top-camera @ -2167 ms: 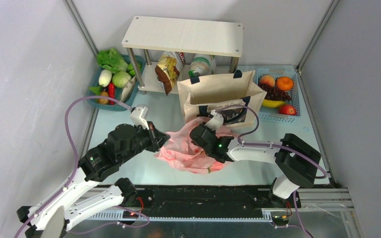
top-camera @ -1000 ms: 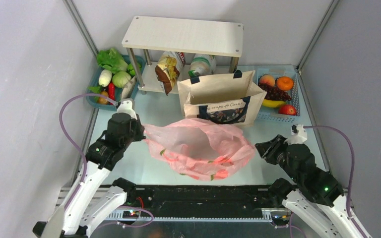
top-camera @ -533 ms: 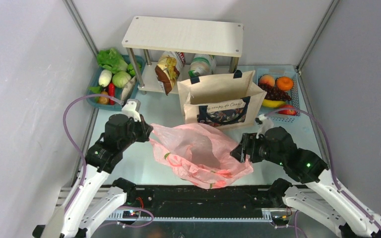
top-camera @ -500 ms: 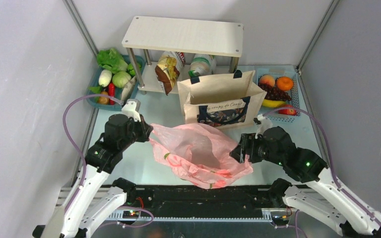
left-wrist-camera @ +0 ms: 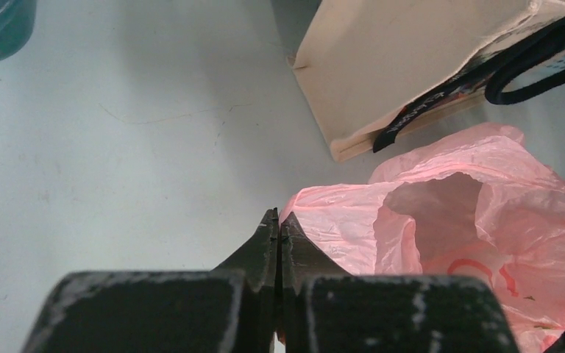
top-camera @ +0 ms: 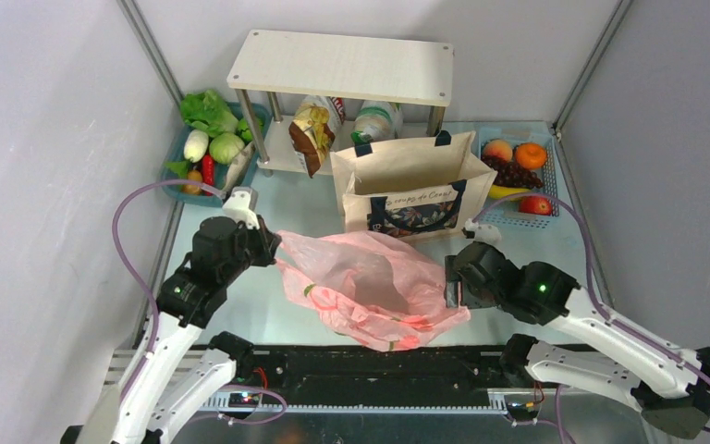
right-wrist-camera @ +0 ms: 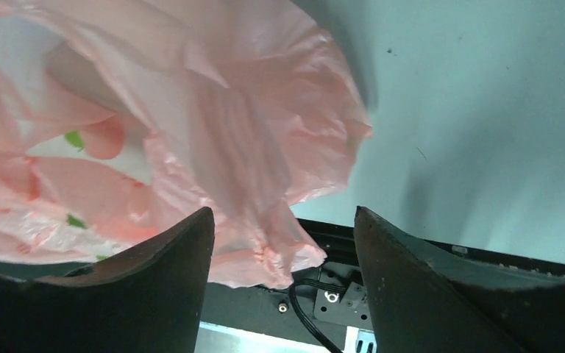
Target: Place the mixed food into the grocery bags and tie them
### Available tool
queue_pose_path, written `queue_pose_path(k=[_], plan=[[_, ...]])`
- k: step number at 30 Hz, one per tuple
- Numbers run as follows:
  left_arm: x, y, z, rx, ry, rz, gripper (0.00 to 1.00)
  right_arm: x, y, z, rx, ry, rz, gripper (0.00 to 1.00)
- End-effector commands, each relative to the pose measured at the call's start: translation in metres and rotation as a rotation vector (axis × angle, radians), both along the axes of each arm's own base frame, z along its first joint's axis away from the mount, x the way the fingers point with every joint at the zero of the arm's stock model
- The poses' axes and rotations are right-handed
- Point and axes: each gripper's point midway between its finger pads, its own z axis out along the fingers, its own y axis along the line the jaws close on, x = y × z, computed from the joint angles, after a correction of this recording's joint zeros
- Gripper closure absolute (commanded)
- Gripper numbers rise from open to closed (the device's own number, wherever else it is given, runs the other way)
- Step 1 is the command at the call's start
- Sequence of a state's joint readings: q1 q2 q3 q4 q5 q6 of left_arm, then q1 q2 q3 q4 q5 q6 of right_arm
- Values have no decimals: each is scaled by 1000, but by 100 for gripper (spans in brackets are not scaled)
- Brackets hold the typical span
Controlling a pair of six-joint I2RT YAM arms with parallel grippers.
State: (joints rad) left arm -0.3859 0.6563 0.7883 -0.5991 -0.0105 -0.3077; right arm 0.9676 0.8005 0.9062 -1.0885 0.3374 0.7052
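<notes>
A thin pink plastic bag [top-camera: 370, 287] [left-wrist-camera: 485, 213] [right-wrist-camera: 191, 110] lies crumpled on the table's near middle. Its left corner is lifted, and my left gripper [top-camera: 273, 245] [left-wrist-camera: 279, 217] is shut on that edge. My right gripper [top-camera: 448, 294] [right-wrist-camera: 283, 213] stands open at the bag's right edge, with a loose flap of plastic hanging between its fingers. The beige canvas tote [top-camera: 411, 180] [left-wrist-camera: 397, 59] stands open just behind. Grapes [top-camera: 515, 174], a banana [top-camera: 508, 192] and an apple [top-camera: 536, 204] lie in the right basket. The white radish [top-camera: 195, 145] is at far left, and the crisp packet [top-camera: 312, 137] is under the shelf.
A white wooden shelf [top-camera: 342, 65] stands at the back with packets beneath it. A teal basket [top-camera: 174, 171] of vegetables sits back left, a blue basket [top-camera: 555, 190] of fruit back right. The black base rail [top-camera: 379, 361] runs along the near edge.
My right gripper has opened, letting go of the bag's right side, and moved right, close against the bag. The bag has spread out wider. My left gripper still holds its corner.
</notes>
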Motion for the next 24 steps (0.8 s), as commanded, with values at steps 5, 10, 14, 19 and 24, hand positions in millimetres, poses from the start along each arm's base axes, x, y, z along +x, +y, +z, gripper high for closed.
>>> queue_pose_path(k=[5,10,14,19,24], plan=[[8,19,9,28,-70,101,100,8,7,0,-6,-14,-43,59],[7,19,11,24,-78,99,100,16,24,-10,29,-6,-17,96],[8,28,13,41,-94,142,100,35,7,1,45,-77,-175,100],[8,75,19,83,-131,410,100,54,-84,26,-32,-203,-626,100],[-3,110,35,82,-210,597,100,58,-131,45,-40,-250,-845,100]])
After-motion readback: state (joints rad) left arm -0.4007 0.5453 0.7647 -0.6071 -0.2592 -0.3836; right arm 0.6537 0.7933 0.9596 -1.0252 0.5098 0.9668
